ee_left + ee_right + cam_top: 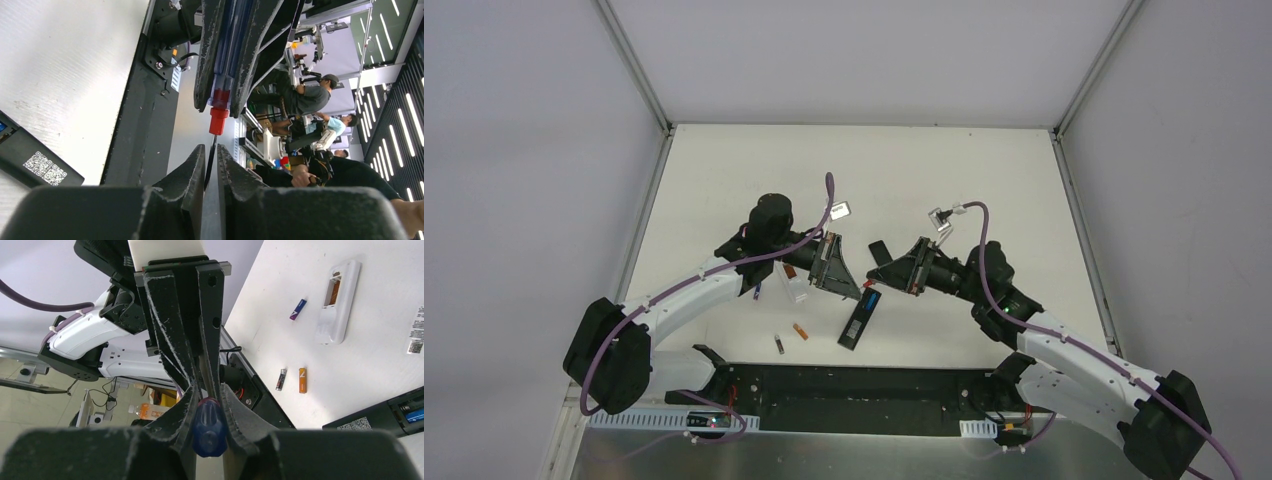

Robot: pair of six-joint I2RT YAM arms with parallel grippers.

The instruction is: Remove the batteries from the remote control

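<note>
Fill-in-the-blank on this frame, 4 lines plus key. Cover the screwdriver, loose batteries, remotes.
1. The right gripper is shut on the screwdriver's ___ handle.
2. Past its ___ collar, the shaft passes between the left gripper's fingers.
3. Loose batteries lying on the table number ___.
4. The remote nearest the blue battery is ___.
Missing: blue; red; three; white.

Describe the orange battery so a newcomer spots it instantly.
On the white table, look toward the near edge, left of the black remote in the top view. Two cells lie there apart. The orange battery is the bright one nearer the remote, not the dark battery.
</note>
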